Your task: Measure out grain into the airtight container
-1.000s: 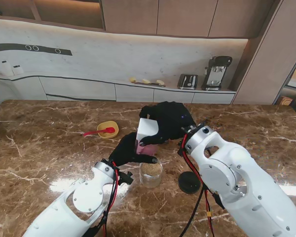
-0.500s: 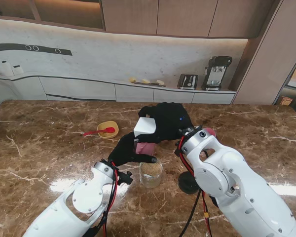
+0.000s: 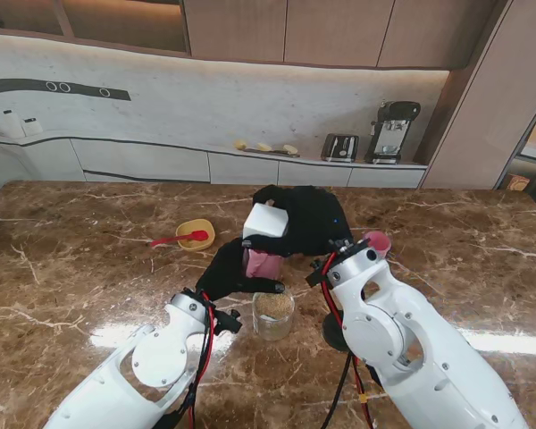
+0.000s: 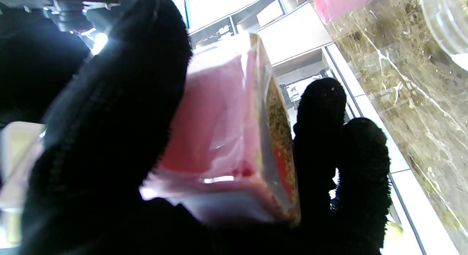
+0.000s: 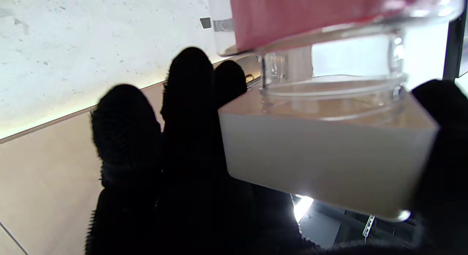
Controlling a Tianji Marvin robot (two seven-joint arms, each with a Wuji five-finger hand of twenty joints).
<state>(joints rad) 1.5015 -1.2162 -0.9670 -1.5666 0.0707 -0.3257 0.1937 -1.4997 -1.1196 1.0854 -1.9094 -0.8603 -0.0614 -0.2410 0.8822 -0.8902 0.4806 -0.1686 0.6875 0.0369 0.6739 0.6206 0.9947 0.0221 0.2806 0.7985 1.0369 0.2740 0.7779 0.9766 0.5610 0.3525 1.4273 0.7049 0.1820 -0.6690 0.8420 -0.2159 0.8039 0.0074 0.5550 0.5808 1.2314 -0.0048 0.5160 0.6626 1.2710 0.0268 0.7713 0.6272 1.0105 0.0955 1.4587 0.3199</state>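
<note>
Container (image 3: 261,261): clear square box, pink-tinted, white lid (image 3: 265,221), sitting tilted above the jar (image 3: 273,313). Jar: clear, round, open, standing upright holding tan grain.

jar (image 3: 273,312) nearest me, centre | bowl (image 3: 196,234) farther, left | cup (image 3: 376,242) right | disc (image 3: 332,332) right of jar

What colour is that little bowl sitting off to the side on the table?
Yellow, with a red spoon in it. The bowl shows best in the stand's view.

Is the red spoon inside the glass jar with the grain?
No, the red spoon rests in the yellow bowl far to the left of the glass jar, which holds only grain.
</note>
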